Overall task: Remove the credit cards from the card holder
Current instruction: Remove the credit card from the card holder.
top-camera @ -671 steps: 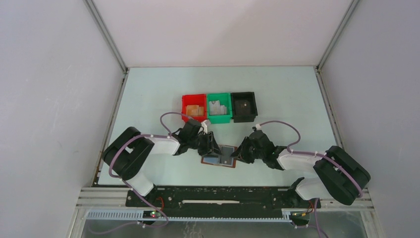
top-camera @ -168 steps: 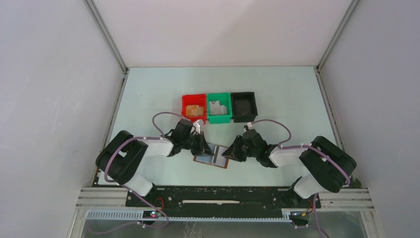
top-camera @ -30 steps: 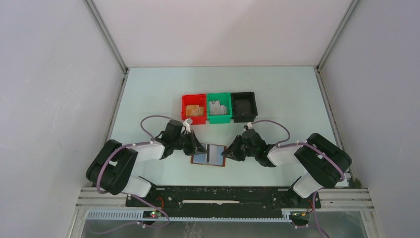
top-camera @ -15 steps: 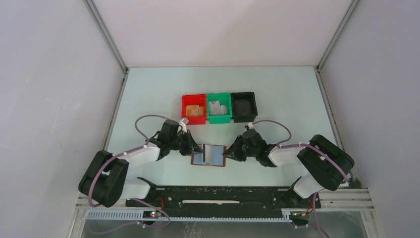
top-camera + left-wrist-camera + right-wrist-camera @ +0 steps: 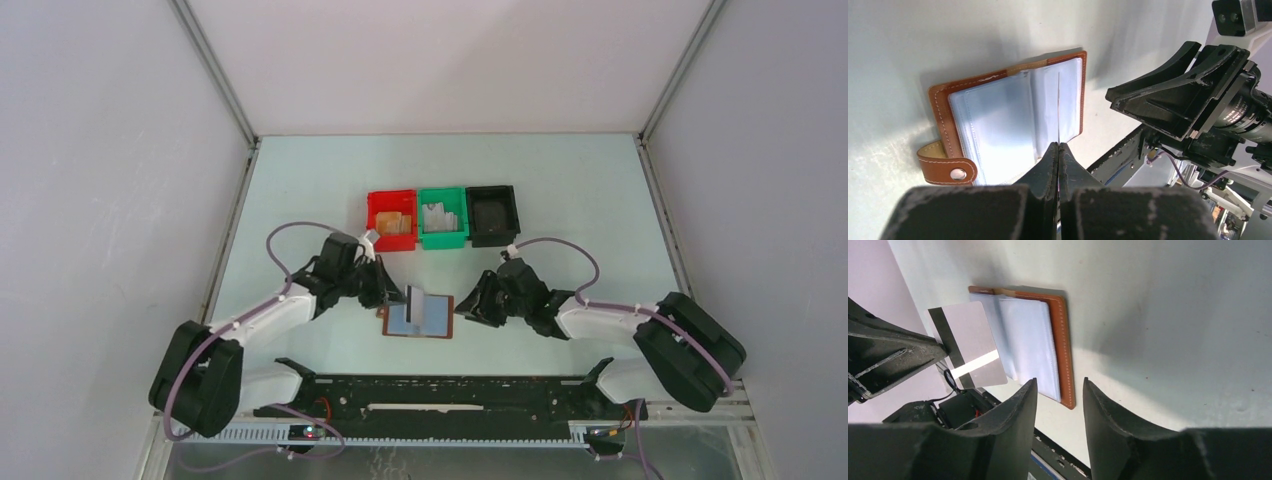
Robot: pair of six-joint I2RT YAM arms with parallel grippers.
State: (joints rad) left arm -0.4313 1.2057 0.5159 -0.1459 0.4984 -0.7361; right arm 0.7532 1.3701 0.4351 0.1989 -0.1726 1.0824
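The card holder lies open on the table, brown leather outside and blue-grey sleeves up; it also shows as the card holder and the card holder. My left gripper is shut on one of the credit cards, held on edge above the holder's left half. That card is grey with a dark stripe and a pale strip; in the left wrist view the card is edge-on beyond my left gripper. My right gripper stands open just right of the holder; the right gripper is empty.
Red bin, green bin and black bin stand in a row behind the holder. The red one holds tan blocks. The black mounting rail runs along the near edge.
My left gripper has drawn the card up and left, clear of the holder's sleeves. My right gripper has opened, let go of the holder's right edge and backed slightly right.
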